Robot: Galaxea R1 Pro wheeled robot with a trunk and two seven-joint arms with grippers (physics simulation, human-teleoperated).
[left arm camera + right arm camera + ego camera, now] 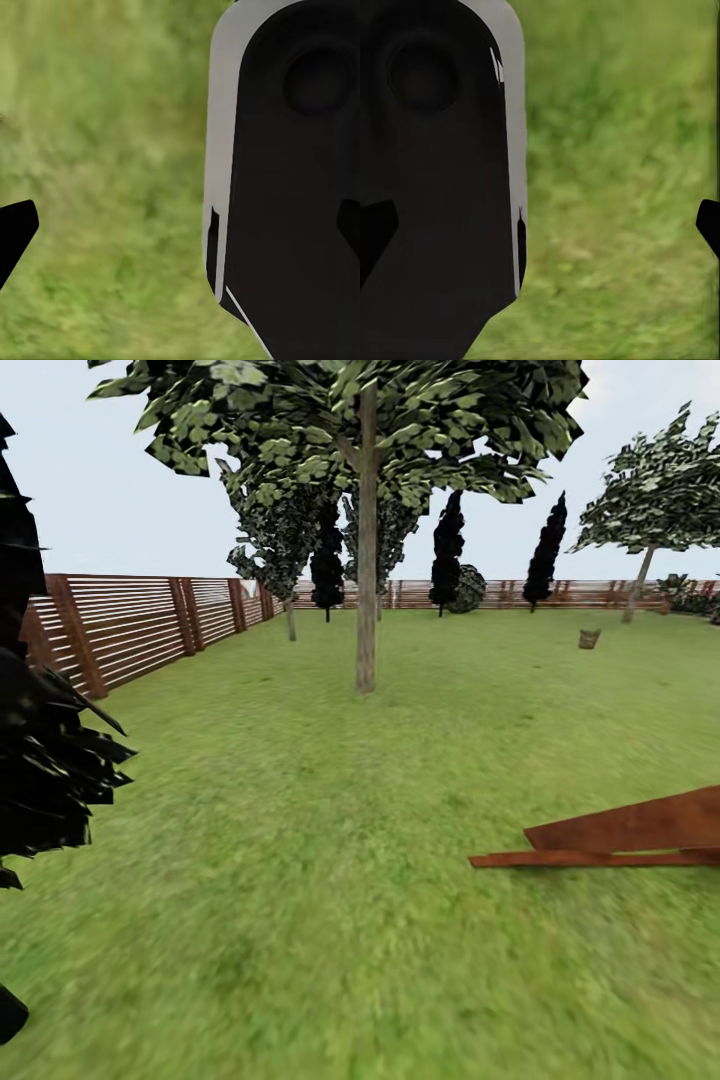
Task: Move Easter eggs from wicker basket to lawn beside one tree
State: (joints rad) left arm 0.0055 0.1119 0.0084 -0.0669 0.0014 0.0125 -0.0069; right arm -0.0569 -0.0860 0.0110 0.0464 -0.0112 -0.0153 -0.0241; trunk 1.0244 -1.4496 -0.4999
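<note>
The head view looks across the wide mottled green lawn (300, 840) of a garden enclosed by a brown horizontal-slat wooden fence (130, 625). A tall tree with a straight grey-brown trunk and leafy green canopy (366, 610) stands in the middle distance. Far off, toward the right side of the grass, sits a small brown object (589, 638) that may be the wicker basket, though it is too small to tell for sure; no eggs can be made out. A flat reddish-brown wooden shape (640, 835) lies on the grass at the right, and black foliage (40, 760) crowds the left edge.

In each wrist view grass passes beneath. The left hand (180, 225) has its dark fingertips set wide apart at opposite edges of the picture, nothing between them; the right hand (540, 225) is likewise spread and empty.

As a judgement: the eggs are likely light, hard-shelled, smooth and prone to rolling or slipping, so each is best pinched gently across its middle, the widest part. The basket should be stiff but light, easily nudged, so reaching in from above past the handle seems wise.
</note>
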